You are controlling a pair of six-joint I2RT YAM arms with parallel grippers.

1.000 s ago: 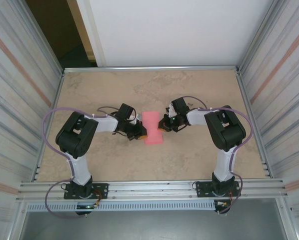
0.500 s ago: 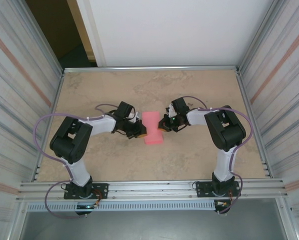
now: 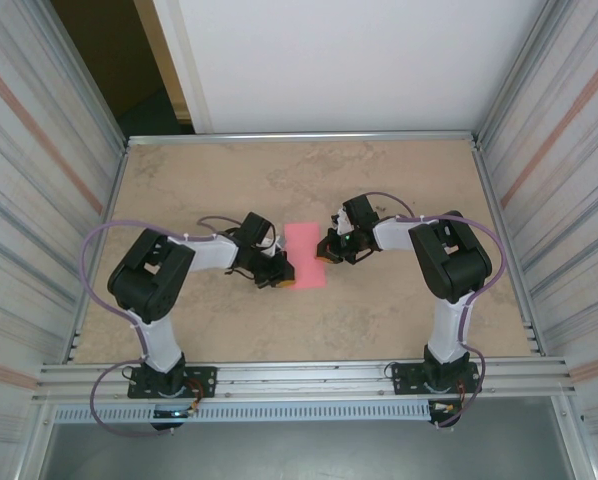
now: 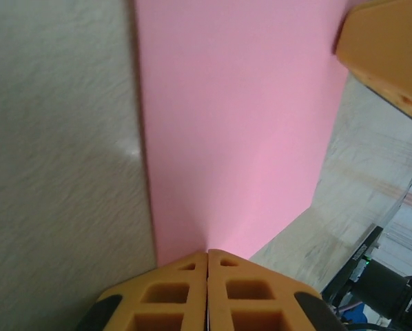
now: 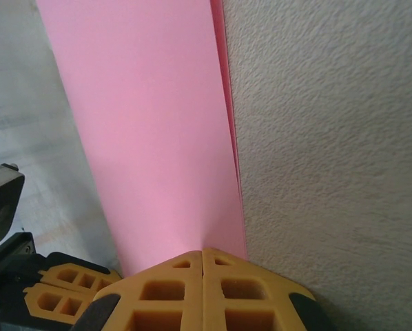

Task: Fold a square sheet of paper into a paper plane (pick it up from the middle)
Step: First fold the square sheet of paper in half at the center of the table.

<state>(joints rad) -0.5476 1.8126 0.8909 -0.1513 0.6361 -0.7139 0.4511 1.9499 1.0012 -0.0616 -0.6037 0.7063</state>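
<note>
Beige mottled tabletop (image 3: 379,180) framed by aluminium rails (image 3: 309,378) — ribbed metal panels (image 3: 29,200) stand at both sides, a white board (image 3: 349,60) and dark opening (image 3: 104,60) lie behind.

left gripper (image 3: 285,281) slid nearer along left edge of square sheet of paper (image 3: 304,252), elbow drawn back

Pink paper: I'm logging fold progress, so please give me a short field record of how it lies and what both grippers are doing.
paper: square sheet of paper, folded into a narrow strip, flat on the table
layers: a lower layer's edge peeks out along one long side in the right wrist view
left gripper: shut, tips at the strip's near left corner
right gripper: shut, tips at the strip's right long edge
plane shape: no pointed tip or wing creases visible yet
</note>
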